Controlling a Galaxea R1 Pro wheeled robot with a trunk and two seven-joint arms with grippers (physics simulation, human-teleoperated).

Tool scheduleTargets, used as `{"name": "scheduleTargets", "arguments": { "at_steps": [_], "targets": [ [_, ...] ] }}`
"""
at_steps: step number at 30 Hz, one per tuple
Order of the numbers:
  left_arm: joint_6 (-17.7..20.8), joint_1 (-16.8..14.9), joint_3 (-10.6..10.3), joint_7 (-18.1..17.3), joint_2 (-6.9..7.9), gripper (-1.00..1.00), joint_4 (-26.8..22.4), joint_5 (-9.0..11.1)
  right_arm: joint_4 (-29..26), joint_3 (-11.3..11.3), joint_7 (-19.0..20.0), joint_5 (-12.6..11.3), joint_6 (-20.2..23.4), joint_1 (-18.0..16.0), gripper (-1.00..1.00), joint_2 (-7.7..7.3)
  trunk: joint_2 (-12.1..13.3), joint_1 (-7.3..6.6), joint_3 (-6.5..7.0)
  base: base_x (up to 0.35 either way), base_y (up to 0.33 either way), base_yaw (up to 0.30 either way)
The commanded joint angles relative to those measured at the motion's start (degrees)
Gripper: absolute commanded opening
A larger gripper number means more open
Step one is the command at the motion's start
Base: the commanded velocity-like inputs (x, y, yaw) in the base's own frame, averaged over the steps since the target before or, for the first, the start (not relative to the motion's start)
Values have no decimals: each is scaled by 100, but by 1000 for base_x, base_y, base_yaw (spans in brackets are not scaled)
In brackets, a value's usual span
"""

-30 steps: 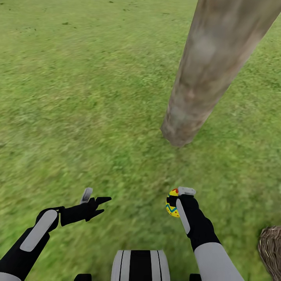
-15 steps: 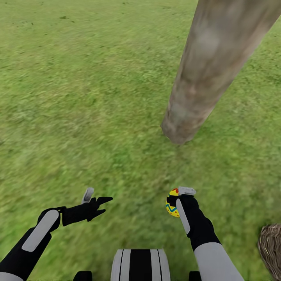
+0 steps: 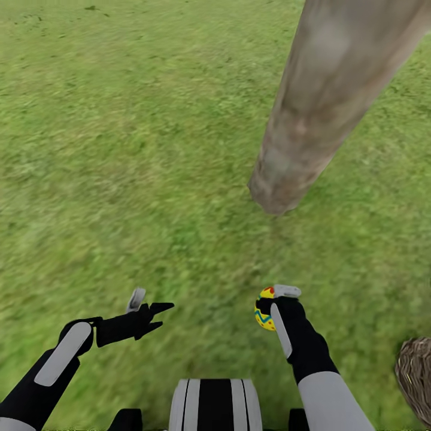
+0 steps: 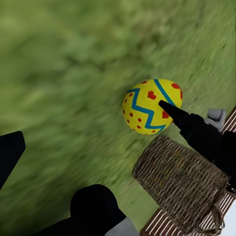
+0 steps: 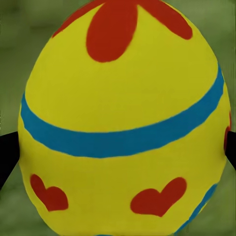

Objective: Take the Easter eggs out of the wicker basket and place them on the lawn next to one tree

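Over the lawn at seven o'clock in the head view: left gripper, jaws apart, empty. At five o'clock: right gripper, jaws clamped on an Easter egg, held above grass. At one o'clock: tree, base near centre. At four o'clock, by the frame edge: wicker basket.
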Motion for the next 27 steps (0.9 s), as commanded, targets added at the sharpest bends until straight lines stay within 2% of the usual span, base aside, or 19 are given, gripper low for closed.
{"name": "scheduleTargets", "arguments": {
  "at_steps": [1,14,15,27],
  "targets": [
    [6,-2,-7,-52,4,100,2,-45,92,-8,-21,-12,12,0,-100,4,-2,3,-27,0,0,0],
    [6,-1,-2,-52,4,100,-5,-45,92,-14,-18,-11,13,0,-100,4,-4,6,-49,0,0,0],
    [6,-1,-1,-52,4,100,-6,-45,89,-16,-22,-11,14,0,100,4,-4,6,-49,0,0,0],
    [7,-1,2,-52,13,100,2,-38,83,-3,-18,-11,14,0,100,4,-4,6,-49,0,0,0]
  ]
}}
